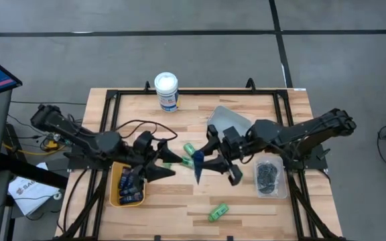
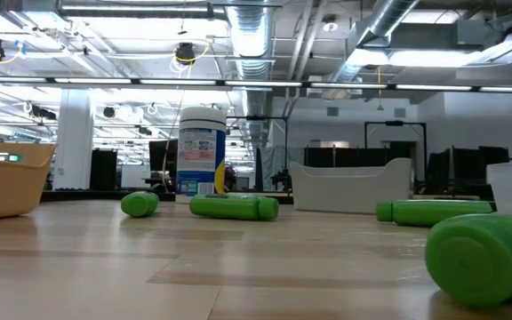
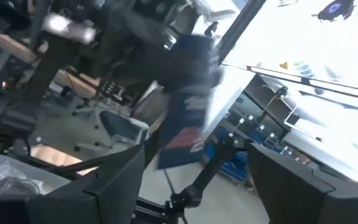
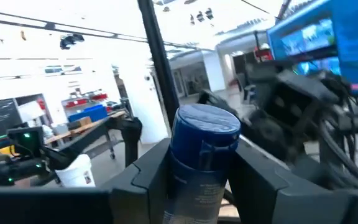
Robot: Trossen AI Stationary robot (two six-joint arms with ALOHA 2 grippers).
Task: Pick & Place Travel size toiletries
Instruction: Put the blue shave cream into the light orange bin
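Bright overhead light, blurred wrist views

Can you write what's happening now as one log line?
right gripper: holding navy tube | left gripper: open, beside yellow bin

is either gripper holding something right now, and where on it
Right gripper holds a dark navy tube, fingers clamped on its sides just below the cap. Left gripper is open and holds nothing.

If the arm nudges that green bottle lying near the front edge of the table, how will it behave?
The green bottle lies on its side and looks round, so a sideways nudge would probably set it rolling across the smooth wooden table. It looks like small plastic, so it is likely light and stiff. Its glossy, curved body may slip between narrow fingers unless gripped across the middle.
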